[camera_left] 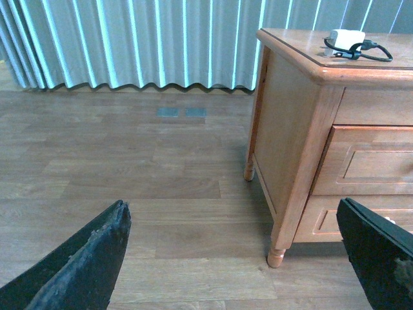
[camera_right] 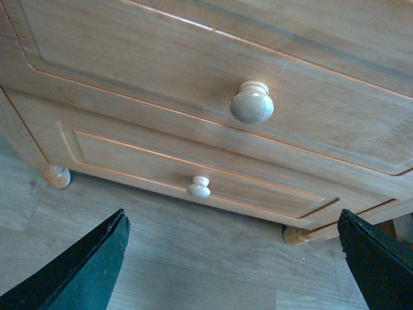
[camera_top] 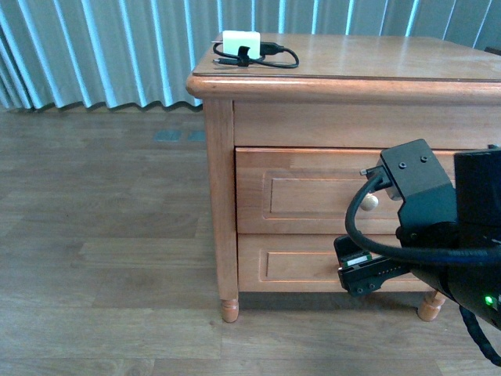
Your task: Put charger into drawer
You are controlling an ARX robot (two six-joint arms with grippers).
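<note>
charger (camera_top: pixel 241 43) flat on cabinet top (camera_top: pixel 391 59), long axis left-right | drawer (camera_top: pixel 313 192) closed | left claw (camera_left: pixel 232 213), right claw (camera_right: pixel 232 219) spread wide, empty

In the front view the black right arm (camera_top: pixel 438 235) hides the right part of the taller light-brown wooden upper drawer (camera_top: pixel 305 192) and of the shorter lower drawer (camera_top: pixel 286 265), its knob included, and the right edge cuts off the wooden cabinet (camera_top: pixel 219 196). In the left wrist view the left gripper (camera_left: pixel 232 210) shows only two dark fingers (camera_left: pixel 84 265) clipped by the lower corners, both drawers run off the right edge, and the small white charger (camera_left: pixel 346 39) with its thin black cable is too small for detail. In the right wrist view the right gripper (camera_right: pixel 231 216) is clipped likewise, and the top edge cuts the upper drawer's front.
</note>
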